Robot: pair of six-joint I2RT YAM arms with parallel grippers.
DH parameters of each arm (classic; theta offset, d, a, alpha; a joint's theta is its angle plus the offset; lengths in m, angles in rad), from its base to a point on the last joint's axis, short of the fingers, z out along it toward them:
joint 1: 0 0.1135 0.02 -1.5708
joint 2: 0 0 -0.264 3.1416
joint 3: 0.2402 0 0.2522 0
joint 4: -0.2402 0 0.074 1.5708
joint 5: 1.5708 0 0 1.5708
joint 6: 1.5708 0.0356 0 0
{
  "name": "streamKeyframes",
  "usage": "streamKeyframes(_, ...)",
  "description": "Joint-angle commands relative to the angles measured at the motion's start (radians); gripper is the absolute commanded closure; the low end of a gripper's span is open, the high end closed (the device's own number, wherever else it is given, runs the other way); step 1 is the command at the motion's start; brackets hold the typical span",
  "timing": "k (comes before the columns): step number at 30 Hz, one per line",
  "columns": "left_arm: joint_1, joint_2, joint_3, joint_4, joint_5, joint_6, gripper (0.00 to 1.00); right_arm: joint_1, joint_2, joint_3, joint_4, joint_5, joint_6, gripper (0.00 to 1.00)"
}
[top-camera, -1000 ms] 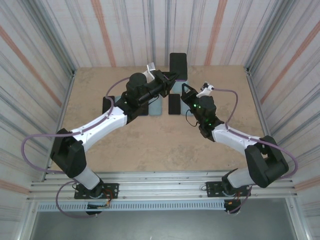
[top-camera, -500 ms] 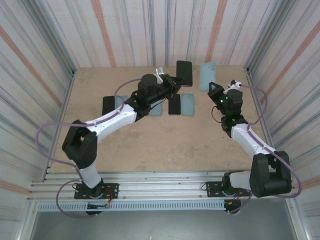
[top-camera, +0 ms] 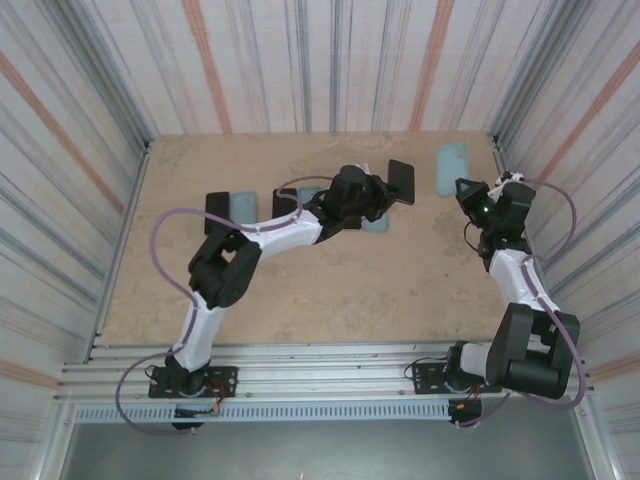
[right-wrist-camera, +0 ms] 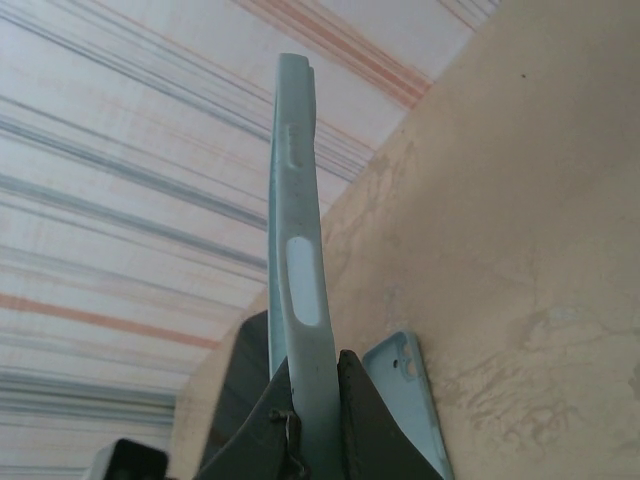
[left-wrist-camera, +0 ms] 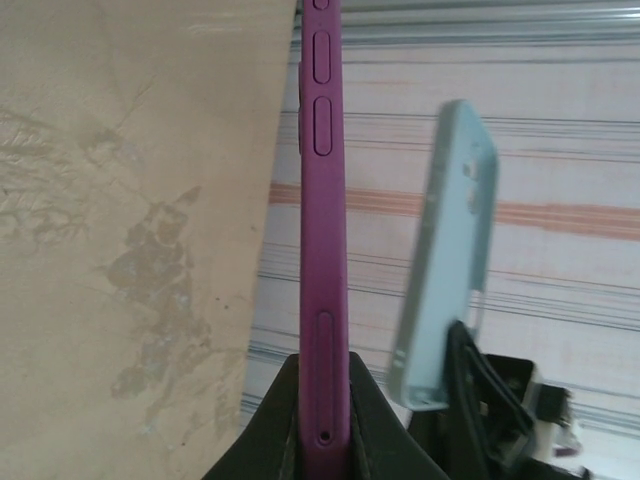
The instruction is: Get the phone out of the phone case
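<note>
My left gripper [top-camera: 386, 191] is shut on the phone [top-camera: 402, 182], which is dark from above and held off the table right of centre. In the left wrist view the fingers [left-wrist-camera: 270, 420] clamp its purple edge [left-wrist-camera: 324, 240]. To the right, apart from the phone, the light blue phone case [top-camera: 452, 168] is held up by my right gripper [top-camera: 464, 189], which is shut on it. The right wrist view has the case's edge [right-wrist-camera: 300, 270] upright between the fingers [right-wrist-camera: 365, 410]. The same case [left-wrist-camera: 450, 250] shows beyond the phone in the left wrist view.
More phones and cases lie in a row across the sandy table [top-camera: 300, 280]: a black phone [top-camera: 216, 208] and a light blue case [top-camera: 241, 206] at the left, another blue case [top-camera: 376, 224] under the left arm. Striped walls enclose the table on three sides.
The case has come away from the phone. My right gripper carried the case to the right, and my left arm swung right and lower with the phone.
</note>
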Motion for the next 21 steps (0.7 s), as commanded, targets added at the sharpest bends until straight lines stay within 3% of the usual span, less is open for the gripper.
streamKeyframes(1,-0.013,0.053,0.101,0.024,-0.003,0.0,0.95,-0.046,0.001,-0.002,-0.03,-0.091,-0.031,1.0)
streamKeyframes(11,-0.032,0.231,0.305,-0.126,-0.031,-0.004,0.94,-0.102,0.057,-0.021,-0.043,-0.137,-0.065,1.0)
streamKeyframes(21,-0.041,0.337,0.392,-0.143,-0.046,-0.053,0.93,-0.1,0.14,-0.057,0.015,-0.157,-0.052,1.0)
